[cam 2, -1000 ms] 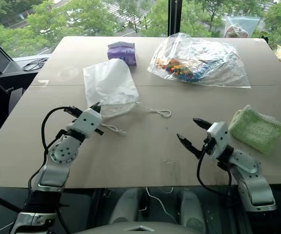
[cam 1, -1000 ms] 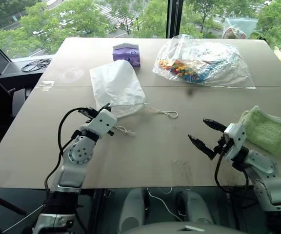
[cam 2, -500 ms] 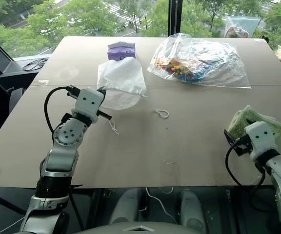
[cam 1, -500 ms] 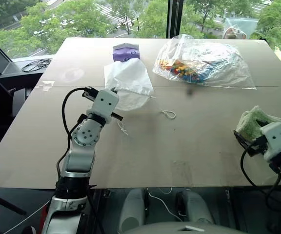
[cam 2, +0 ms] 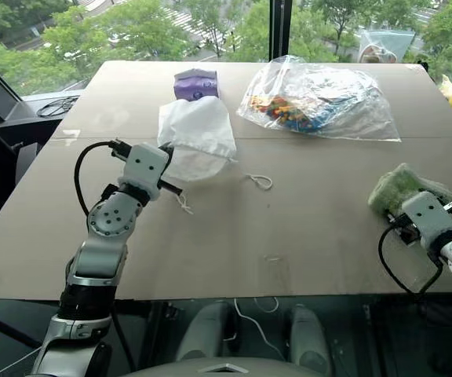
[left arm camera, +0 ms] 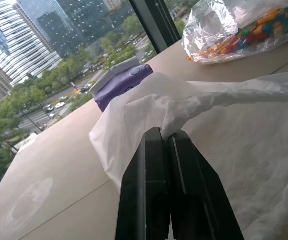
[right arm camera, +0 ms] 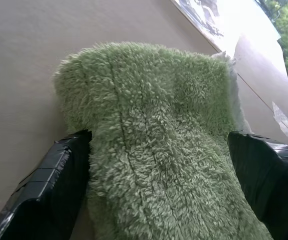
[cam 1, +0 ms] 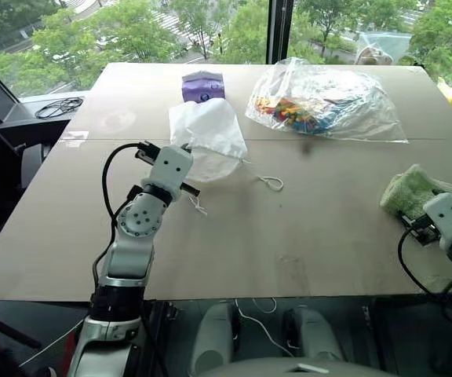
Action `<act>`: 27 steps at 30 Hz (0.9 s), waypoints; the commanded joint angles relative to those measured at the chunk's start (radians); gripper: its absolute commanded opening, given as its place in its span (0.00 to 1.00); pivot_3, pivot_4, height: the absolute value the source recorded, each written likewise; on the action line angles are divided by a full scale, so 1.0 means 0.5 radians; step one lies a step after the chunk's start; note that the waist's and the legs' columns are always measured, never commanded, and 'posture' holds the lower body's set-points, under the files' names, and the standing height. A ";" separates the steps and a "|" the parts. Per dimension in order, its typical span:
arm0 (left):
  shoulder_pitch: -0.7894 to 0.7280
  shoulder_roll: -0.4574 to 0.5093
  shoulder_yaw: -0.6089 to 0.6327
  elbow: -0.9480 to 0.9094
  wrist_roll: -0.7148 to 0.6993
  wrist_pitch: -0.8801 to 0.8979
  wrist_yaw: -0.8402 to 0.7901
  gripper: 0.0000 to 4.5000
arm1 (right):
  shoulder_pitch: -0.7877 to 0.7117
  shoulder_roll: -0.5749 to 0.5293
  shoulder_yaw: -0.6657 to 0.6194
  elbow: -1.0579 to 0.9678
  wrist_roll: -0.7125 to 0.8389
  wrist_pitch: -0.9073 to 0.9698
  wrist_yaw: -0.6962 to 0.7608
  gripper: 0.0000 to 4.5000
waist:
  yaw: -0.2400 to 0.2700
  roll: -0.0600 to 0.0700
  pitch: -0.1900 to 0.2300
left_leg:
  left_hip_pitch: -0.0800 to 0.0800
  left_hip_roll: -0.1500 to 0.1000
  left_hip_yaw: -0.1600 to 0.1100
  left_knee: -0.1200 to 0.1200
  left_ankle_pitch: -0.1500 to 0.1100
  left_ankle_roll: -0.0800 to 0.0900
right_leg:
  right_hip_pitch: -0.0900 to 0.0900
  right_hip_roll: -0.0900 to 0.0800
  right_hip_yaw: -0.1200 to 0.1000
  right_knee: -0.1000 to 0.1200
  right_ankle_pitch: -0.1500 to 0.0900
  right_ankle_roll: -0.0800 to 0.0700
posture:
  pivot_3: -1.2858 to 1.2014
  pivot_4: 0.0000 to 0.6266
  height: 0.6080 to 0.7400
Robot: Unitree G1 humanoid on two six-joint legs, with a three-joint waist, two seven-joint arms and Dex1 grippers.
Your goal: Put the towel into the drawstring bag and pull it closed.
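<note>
A high-floor office or lab room. A plain beige table [cam 1: 328, 228] stands against tall windows [cam 1: 234, 27]; treetops and city towers [left arm camera: 24, 45] lie beyond

Tan table [cam 1: 304, 228]; on it towel [cam 1: 409, 191], drawstring bag [cam 1: 210, 137], purple tissue pack [cam 1: 202, 85], clear plastic bag [cam 1: 328, 98]

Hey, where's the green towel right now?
The towel lies at the table's right edge, between the open fingers of the right gripper, far from the bag.
</note>
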 commanded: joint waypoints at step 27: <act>-0.012 0.035 0.095 -0.108 -0.081 0.035 -0.043 0.00 | -0.585 0.006 0.160 0.428 0.395 1.829 0.160 0.02 | 0.011 -0.079 -0.053 | 0.016 0.003 -0.003 -0.022 -0.001 -0.001 | 0.017 -0.036 -0.026 -0.022 -0.001 -0.001 | 0.52 0.24 0.99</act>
